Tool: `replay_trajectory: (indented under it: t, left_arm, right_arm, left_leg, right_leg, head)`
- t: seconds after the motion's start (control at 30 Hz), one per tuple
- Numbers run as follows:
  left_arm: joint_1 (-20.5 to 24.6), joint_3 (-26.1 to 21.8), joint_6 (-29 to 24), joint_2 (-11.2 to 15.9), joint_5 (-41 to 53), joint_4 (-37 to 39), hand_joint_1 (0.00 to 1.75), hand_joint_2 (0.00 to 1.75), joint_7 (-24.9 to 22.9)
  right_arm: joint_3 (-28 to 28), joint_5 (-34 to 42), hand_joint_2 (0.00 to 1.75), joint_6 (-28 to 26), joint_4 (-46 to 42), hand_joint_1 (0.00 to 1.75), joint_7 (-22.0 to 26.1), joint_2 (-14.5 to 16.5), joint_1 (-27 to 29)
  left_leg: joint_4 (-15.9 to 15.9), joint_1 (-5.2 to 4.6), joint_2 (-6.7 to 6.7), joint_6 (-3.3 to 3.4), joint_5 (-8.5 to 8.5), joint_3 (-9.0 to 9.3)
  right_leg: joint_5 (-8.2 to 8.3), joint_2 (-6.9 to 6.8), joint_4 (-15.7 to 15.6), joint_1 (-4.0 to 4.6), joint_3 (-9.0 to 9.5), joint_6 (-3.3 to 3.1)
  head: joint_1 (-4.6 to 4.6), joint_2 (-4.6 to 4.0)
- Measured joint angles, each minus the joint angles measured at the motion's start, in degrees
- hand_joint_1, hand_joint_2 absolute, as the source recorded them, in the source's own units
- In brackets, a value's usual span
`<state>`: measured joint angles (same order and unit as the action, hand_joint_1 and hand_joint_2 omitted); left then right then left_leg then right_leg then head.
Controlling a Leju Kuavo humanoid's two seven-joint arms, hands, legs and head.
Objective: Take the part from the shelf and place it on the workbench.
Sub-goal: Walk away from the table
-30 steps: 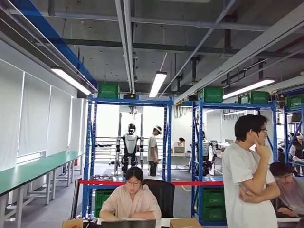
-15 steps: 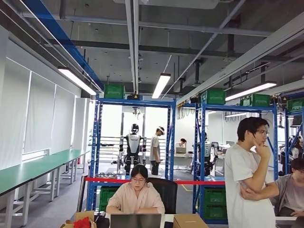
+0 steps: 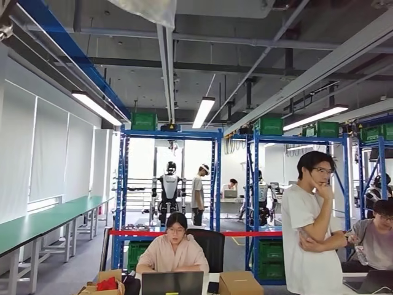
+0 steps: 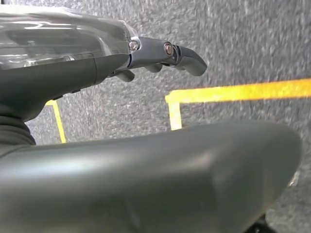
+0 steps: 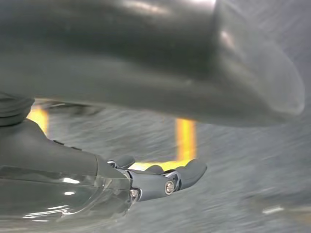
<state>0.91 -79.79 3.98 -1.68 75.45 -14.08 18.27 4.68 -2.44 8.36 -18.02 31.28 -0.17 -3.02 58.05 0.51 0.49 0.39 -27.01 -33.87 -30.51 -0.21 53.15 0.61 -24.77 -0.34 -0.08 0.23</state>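
Observation:
A blue shelf rack [image 3: 123,184] with green crates [image 3: 143,120] on top stands ahead in the head view, and a second rack [image 3: 345,178] stands to its right. I cannot pick out the part among them. Long green workbenches [image 3: 42,221] run along the left wall. My left hand [image 4: 110,63] hangs over grey floor with its fingers [image 4: 183,53] stretched out and nothing in it. My right hand [image 5: 110,179] hangs the same way, fingers [image 5: 187,174] straight and apart from the thumb, holding nothing.
A seated person [image 3: 172,252] works at a laptop [image 3: 171,284] just ahead, in front of red barrier tape [image 3: 139,233]. Another person [image 3: 311,239] stands at the right beside a seated one [image 3: 377,236]. Cardboard boxes [image 3: 239,284] lie on the desk. Yellow floor lines [image 4: 234,91] run under my hands.
The whole head picture has swayed and shifted, so the camera moved. A cardboard box with something red inside has come into view at the lower left. Both hands still hang with nothing in them.

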Motion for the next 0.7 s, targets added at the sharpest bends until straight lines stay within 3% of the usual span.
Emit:
replay_trajectory:
  t: [0.07,0.13,0.17,0.2,0.23,0.3,0.37,0.4,0.47,0.5,0.53,0.63,0.67,0.7]
  left_arm:
    - [0.0,-0.1,0.1,-0.1,0.4,0.0,0.0,0.0,0.0]
    - [0.0,-0.2,0.1,-0.2,0.8,0.0,0.0,0.0,0.0]
    - [0.1,-0.2,0.1,-0.2,1.0,0.0,0.0,0.0,0.0]
    - [0.1,-0.2,0.1,-0.2,1.2,0.0,0.0,0.0,0.0]
    - [0.2,-0.2,0.1,-0.2,1.3,0.0,0.0,0.0,0.0]
    - [0.4,-0.2,0.1,-0.2,1.7,0.0,0.0,0.0,0.0]
    - [0.8,-0.3,0.1,-0.2,2.0,0.0,0.0,0.0,0.0]
    - [1.0,-0.3,0.1,-0.2,2.1,0.0,0.0,0.0,0.1]
    - [1.0,-0.3,0.1,-0.4,2.4,0.0,0.0,0.0,0.1]
    - [1.0,-0.3,0.0,-0.5,2.5,0.0,0.0,0.0,0.1]
    - [1.1,-0.3,0.0,-0.6,2.6,0.0,0.0,0.0,0.1]
    - [1.2,-0.3,-0.1,-0.7,2.9,0.0,0.0,0.0,0.1]
    - [1.2,-0.4,-0.1,-0.7,3.0,0.0,0.0,0.0,0.1]
    - [1.2,-0.5,-0.1,-0.7,3.1,0.0,0.0,0.0,0.1]
  right_arm:
    - [0.5,-0.4,0.0,-1.5,1.8,0.0,-2.9,0.0,0.2]
    - [0.9,-1.0,0.0,-3.0,3.2,0.0,-5.4,0.0,0.5]
    - [1.1,-1.5,0.0,-3.9,3.9,0.0,-6.8,0.0,0.6]
    - [1.2,-2.0,0.0,-4.9,4.4,0.0,-8.4,0.0,0.7]
    - [1.2,-2.7,0.0,-5.9,5.0,0.0,-10.2,0.0,0.7]
    - [1.1,-4.6,0.0,-7.7,5.8,0.0,-14.8,0.0,0.9]
    - [0.7,-6.7,0.0,-8.9,6.4,0.0,-20.0,0.0,1.1]
    - [0.4,-7.6,0.0,-9.1,6.6,0.0,-22.3,0.0,1.1]
    - [-0.1,-8.6,0.0,-9.2,7.1,0.0,-25.9,-0.1,1.3]
    - [-0.3,-8.8,0.0,-9.1,7.3,0.0,-27.4,-0.1,1.5]
    - [-0.5,-9.0,0.0,-9.0,7.5,0.0,-28.8,-0.1,1.6]
    - [-0.9,-9.2,0.0,-9.0,7.8,0.0,-31.8,-0.1,1.9]
    - [-1.0,-9.1,0.0,-8.9,7.8,0.0,-32.7,-0.1,1.9]
    - [-1.0,-9.0,0.0,-8.9,7.9,0.0,-33.4,-0.1,1.8]
  left_leg:
    - [4.5,0.09,-0.07,-0.36,-5.06,-1.3]
    - [11.8,0.16,-0.08,-0.66,-9.98,-2.81]
    - [14.4,0.17,-0.08,-0.78,-10.6,-2.95]
    - [15.4,0.18,-0.08,-0.89,-9.82,-2.31]
    - [14.4,0.22,-0.08,-0.97,-8.15,-0.82]
    - [7.7,0.33,-0.09,-1.07,-5.6,4.46]
    - [0.5,0.3,-0.14,-0.59,-6.47,9.0]
    - [-1.3,0.2,-0.17,-0.2,-7.2,9.9]
    - [-1.9,0.13,-0.07,0.72,-7.02,9.53]
    - [-1.8,0.16,0.04,1.21,-6.48,9.09]
    - [-1.9,0.23,0.14,1.64,-5.83,8.52]
    - [-1.8,0.15,0.32,2.19,-3.79,6.22]
    - [-1.8,0.09,0.39,2.19,-3.15,5.39]
    - [-1.7,0.04,0.46,2.16,-2.54,4.56]
  right_leg:
    - [1.12,-0.28,-0.1,-0.09,-1.33,-0.77]
    - [2.18,-0.39,0.4,0.1,-3.27,-1.05]
    - [2.69,-0.46,0.8,0.16,-4.31,-1.05]
    - [3.17,-0.49,1.2,0.18,-5.46,-0.98]
    - [3.58,-0.5,1.8,0.15,-6.63,-0.86]
    - [4.19,-0.48,3.4,0.15,-8.89,-0.45]
    - [4.76,-0.46,4.8,0.28,-10.48,0.13]
    - [5.17,-0.47,5.2,0.32,-10.95,0.43]
    - [5.87,-0.4,5.3,0.21,-11.4,1.1]
    - [5.17,-0.3,5.7,0.11,-11.62,1.48]
    - [3.34,-0.2,6.9,-0.03,-11.99,1.87]
    - [-4.96,-0.08,16.1,-0.57,-13.75,2.83]
    - [-6.05,-0.08,19.1,-0.71,-13.89,3.03]
    - [-5.79,-0.08,20.7,-0.82,-13.38,3.15]
  head:
    - [0.0,-0.01]
    - [-0.01,-0.02]
    - [-0.01,-0.03]
    - [-0.01,-0.03]
    - [-0.01,-0.04]
    - [-0.01,-0.03]
    - [-0.02,-0.03]
    - [-0.02,-0.03]
    - [-0.02,-0.03]
    - [-0.03,-0.02]
    - [-0.05,-0.01]
    - [-0.1,-0.02]
    - [-0.1,-0.03]
    - [-0.11,-0.03]
